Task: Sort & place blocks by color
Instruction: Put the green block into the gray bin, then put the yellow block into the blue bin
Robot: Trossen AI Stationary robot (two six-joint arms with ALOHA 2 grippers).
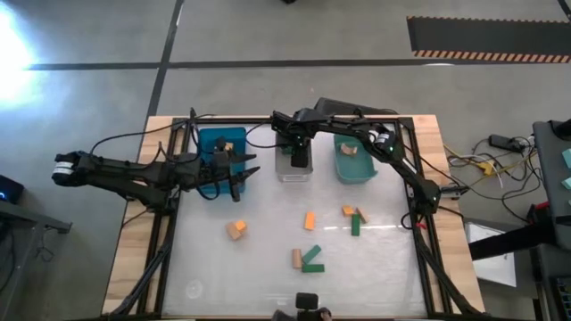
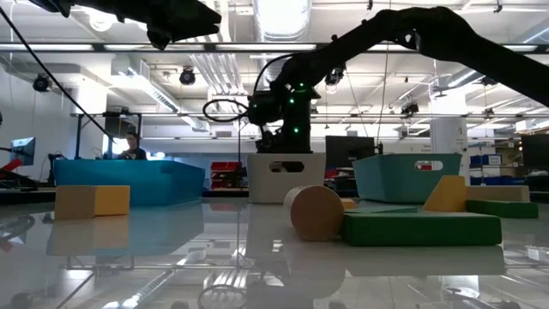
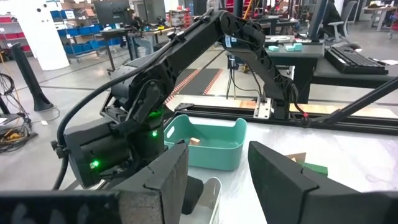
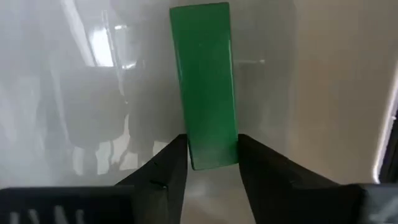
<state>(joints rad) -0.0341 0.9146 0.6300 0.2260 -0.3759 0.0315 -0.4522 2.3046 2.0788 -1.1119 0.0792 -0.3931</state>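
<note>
- Green bar (image 4: 204,84) sits nearest the lens, its near end pinched between the right gripper (image 4: 212,155) jaws and the rest reaching out past their tips, inside the clear bin (image 1: 293,171).
- Judging by that, the step is releasing it there: spread the jaws only once the bar rests flat, then lift straight up.
- Left gripper (image 3: 217,177) waits over the blue bin (image 1: 207,143), jaws spread, nothing between them.
- About 9 blocks (image 1: 310,220) lie well apart from both jaws on the surface (image 1: 268,276).

Bright, even indoor lighting from ceiling strip lights (image 2: 283,17), strong white glare patch on the floor beyond the table (image 1: 294,259), glossy tabletop mirroring blocks and lamps, arms silhouetted dark against the ceiling, nearest blocks slightly soft.
</note>
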